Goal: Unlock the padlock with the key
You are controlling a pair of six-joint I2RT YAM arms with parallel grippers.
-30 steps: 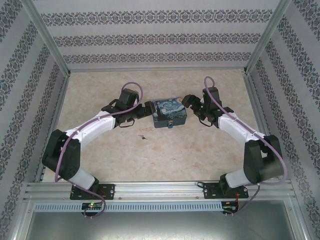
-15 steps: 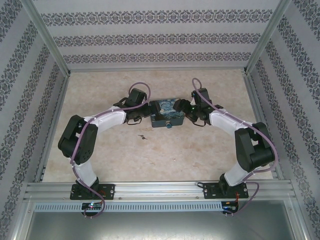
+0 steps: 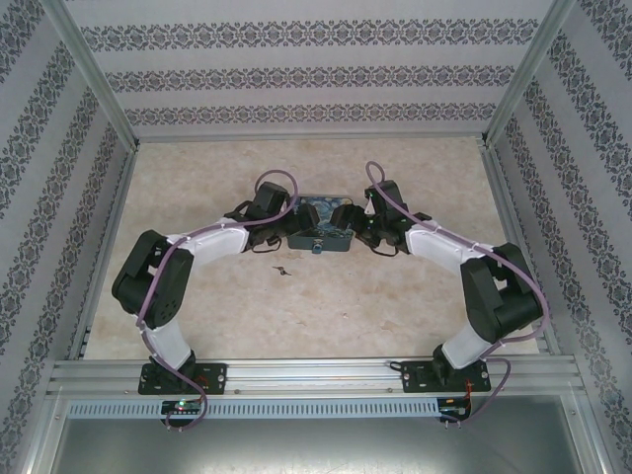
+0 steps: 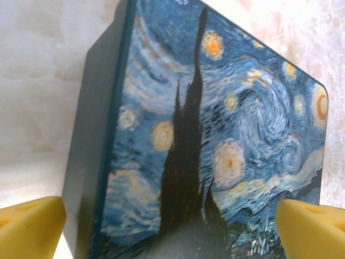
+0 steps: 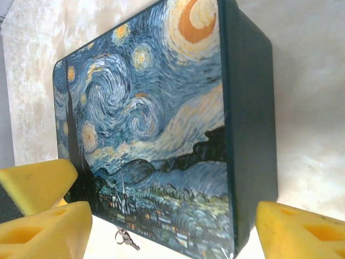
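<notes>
The blue-and-yellow swirl-painted tin (image 3: 319,213) lies mid-table between my two grippers. The padlock (image 3: 318,247) is a tiny blue-grey speck at the tin's near edge. The key (image 3: 283,269) lies on the table in front of the tin's left end. In the right wrist view the key (image 5: 125,241), on a small ring, sits beside the tin's lower edge. My left gripper (image 3: 289,223) (image 4: 171,229) is open and straddles the left end of the tin (image 4: 215,135). My right gripper (image 3: 353,225) (image 5: 173,229) straddles the right end of the tin (image 5: 161,108), with a yellow pad on each side.
Patterned walls and metal frame posts (image 3: 94,89) enclose the marbled table (image 3: 395,296). A metal rail (image 3: 316,373) runs along the near edge at the arm bases. Another yellow foam pad (image 5: 38,186) shows just beyond my right gripper's left finger.
Both grippers have moved inward over the tin's ends. The tin has shifted a little to the left. The right jaws have narrowed slightly. The key has stayed put.
</notes>
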